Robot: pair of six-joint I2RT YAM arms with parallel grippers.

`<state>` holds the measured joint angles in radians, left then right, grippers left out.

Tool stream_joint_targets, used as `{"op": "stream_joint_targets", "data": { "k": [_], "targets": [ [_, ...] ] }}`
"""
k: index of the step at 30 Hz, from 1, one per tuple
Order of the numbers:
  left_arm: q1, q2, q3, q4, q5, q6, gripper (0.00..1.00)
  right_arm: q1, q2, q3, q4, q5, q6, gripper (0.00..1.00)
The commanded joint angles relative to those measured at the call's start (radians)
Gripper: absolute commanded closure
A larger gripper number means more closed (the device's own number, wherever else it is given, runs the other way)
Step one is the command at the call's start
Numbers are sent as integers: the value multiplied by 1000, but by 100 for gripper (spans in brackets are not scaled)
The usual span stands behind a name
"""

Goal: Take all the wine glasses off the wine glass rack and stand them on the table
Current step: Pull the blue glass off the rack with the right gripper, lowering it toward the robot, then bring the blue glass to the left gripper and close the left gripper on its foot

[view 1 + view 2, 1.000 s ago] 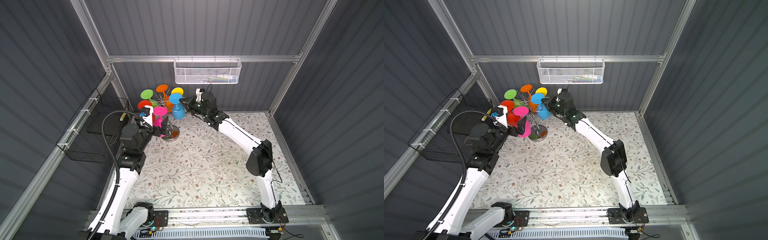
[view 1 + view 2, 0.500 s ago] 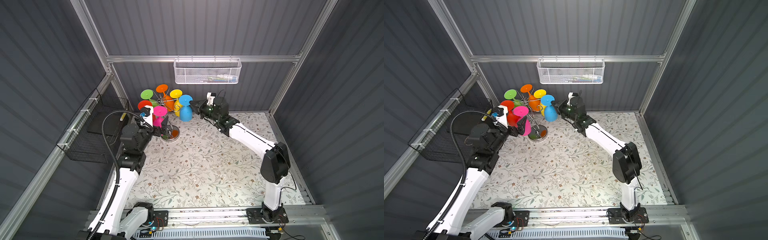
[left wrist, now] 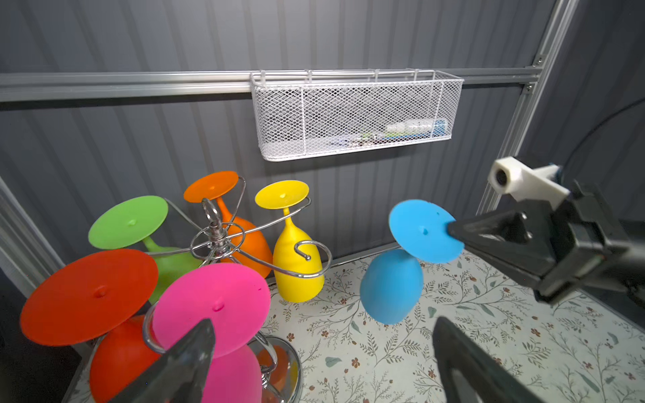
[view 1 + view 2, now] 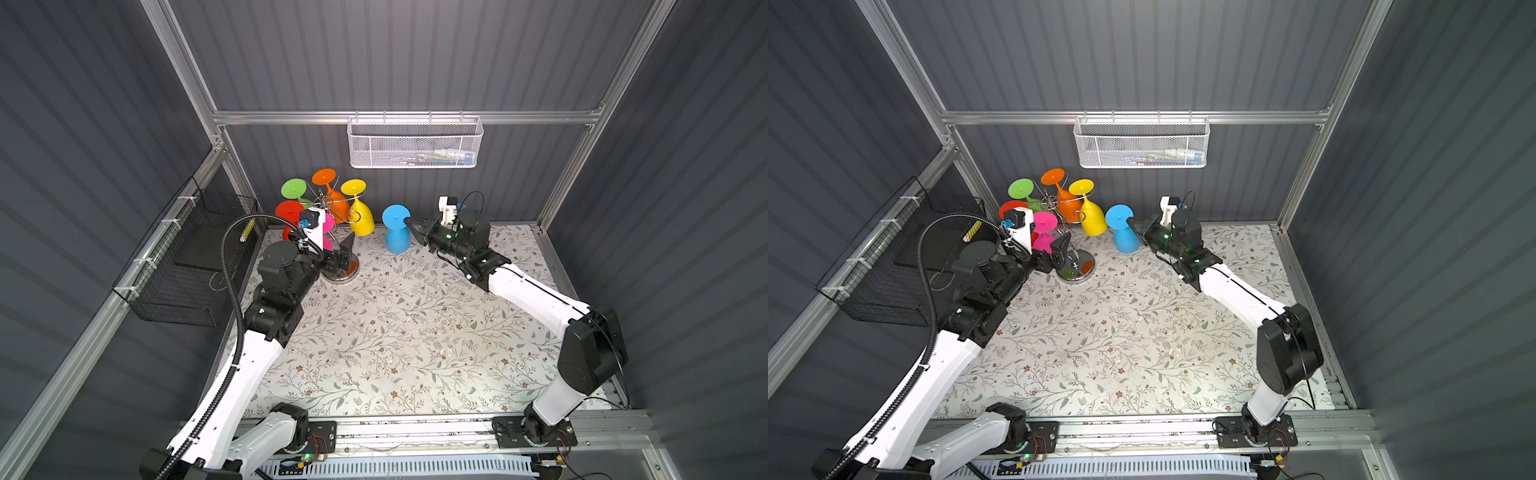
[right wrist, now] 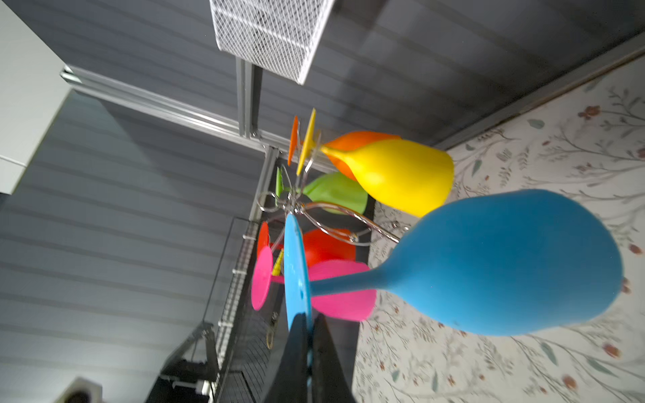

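Holding blue wine glass (image 4: 395, 239), right fingers (image 3: 488, 228) pinching its foot: set it rim-down on your bench (image 4: 415, 332), clear of rack (image 3: 214, 237); left fingers (image 3: 181, 363) spread.

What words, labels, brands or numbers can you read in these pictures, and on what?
No text can be read.
Items in the white mesh basket: print too blurred to read.
Yellow object in the black wire basket: dark marks, too small to read.
On the wine glass rack and the blue wine glass: no lettering visible.
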<state>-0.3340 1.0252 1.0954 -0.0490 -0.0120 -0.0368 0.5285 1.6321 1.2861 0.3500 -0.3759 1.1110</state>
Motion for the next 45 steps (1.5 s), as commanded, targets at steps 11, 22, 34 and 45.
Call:
{"op": "stream_joint_targets", "data": {
  "k": [11,22,34,45],
  "targets": [
    [-2,-112,44,-496,-17,-535,11,185,-359,-424,-89,244,-804,100],
    [-3,-129,10,-647,57,-793,16,370,-389,-550,43,456,-1198,100],
    [-19,-74,-69,-624,149,-954,27,571,-262,-676,464,712,-1538,100],
    [-64,-39,-52,-710,125,-1134,27,652,-46,-687,851,762,-1791,100]
  ]
}}
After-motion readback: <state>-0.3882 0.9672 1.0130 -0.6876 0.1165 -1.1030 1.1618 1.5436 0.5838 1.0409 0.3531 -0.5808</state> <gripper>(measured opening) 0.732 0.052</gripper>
